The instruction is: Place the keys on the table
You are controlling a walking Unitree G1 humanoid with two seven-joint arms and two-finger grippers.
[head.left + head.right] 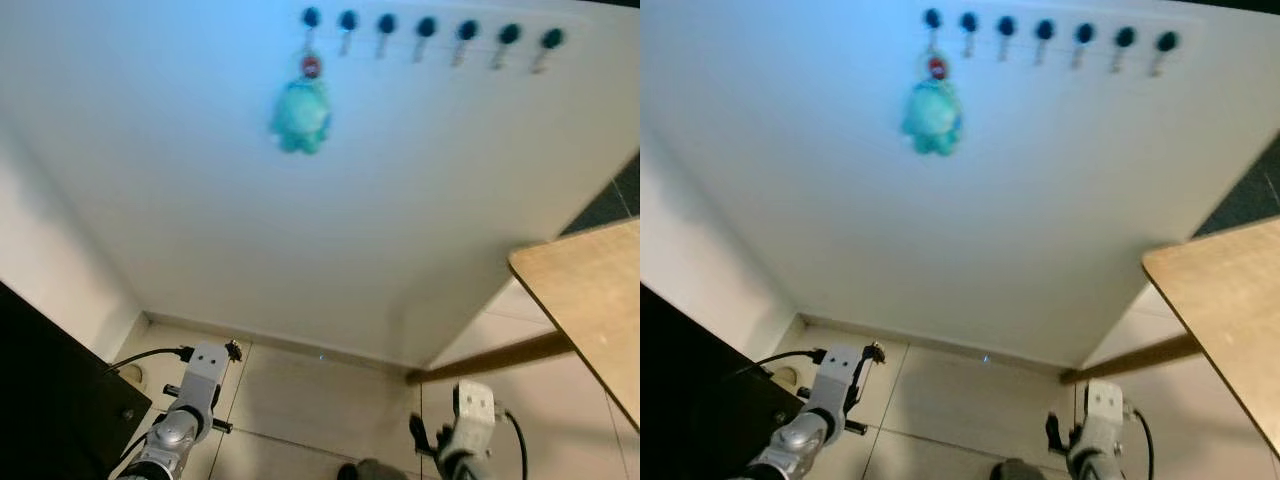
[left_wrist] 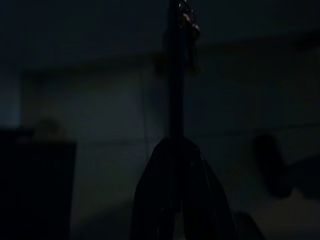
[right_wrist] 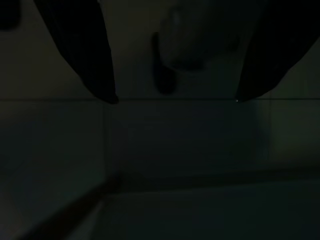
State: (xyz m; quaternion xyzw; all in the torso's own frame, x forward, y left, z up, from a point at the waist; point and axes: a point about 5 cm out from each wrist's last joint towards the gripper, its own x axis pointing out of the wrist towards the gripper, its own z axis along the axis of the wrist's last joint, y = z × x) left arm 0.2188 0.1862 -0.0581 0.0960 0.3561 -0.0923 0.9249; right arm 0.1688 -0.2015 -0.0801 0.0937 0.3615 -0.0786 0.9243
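Observation:
A teal plush keychain (image 1: 300, 112) hangs from the leftmost hook of a row of dark hooks (image 1: 427, 27), high on the white wall. The wooden table (image 1: 595, 300) juts in at the right, with its corner nearest the wall. Both arms hang low over the tiled floor, far below the keychain: the left arm (image 1: 195, 395) at the lower left and the right arm (image 1: 470, 415) at the lower right. In the dark left wrist view, my left gripper (image 2: 176, 15) has its fingers pressed together on the keys. My right gripper (image 3: 175, 100) has its fingers spread apart with nothing between them.
A black cabinet (image 1: 50, 400) stands at the lower left beside the left arm, with a cable running towards it. The other hooks in the row are bare. A wooden table leg (image 1: 500, 355) slants down under the tabletop near the wall.

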